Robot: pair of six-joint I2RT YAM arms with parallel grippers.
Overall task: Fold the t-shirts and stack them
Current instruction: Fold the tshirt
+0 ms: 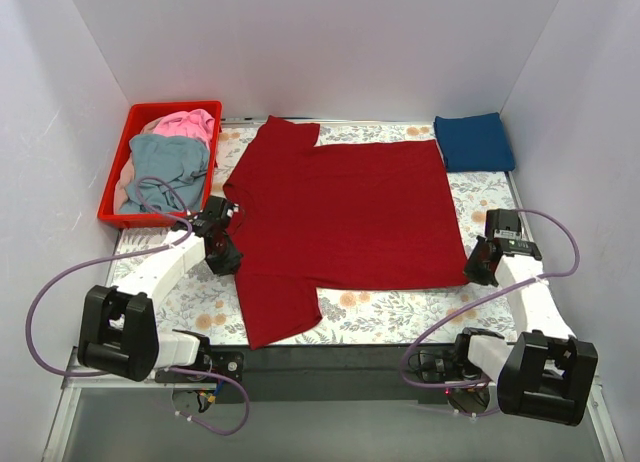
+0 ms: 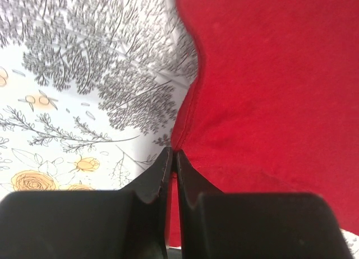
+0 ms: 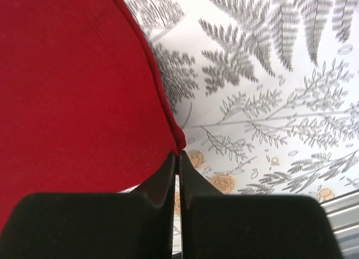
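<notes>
A dark red t-shirt (image 1: 340,212) lies spread flat on the flowered table cover, collar to the left. My left gripper (image 1: 228,254) is at its left edge, by the near sleeve. In the left wrist view the gripper (image 2: 173,153) is shut, with the red cloth (image 2: 269,85) pinched between the fingers. My right gripper (image 1: 471,273) is at the shirt's near right hem corner. In the right wrist view it (image 3: 178,153) is shut on that corner of the shirt (image 3: 73,91). A folded navy blue t-shirt (image 1: 474,142) lies at the far right.
A red plastic basket (image 1: 112,188) at the far left holds a grey-blue shirt (image 1: 165,167) and a pink one (image 1: 187,124). White walls close in the table on three sides. The table's black near edge (image 1: 340,360) runs between the arm bases.
</notes>
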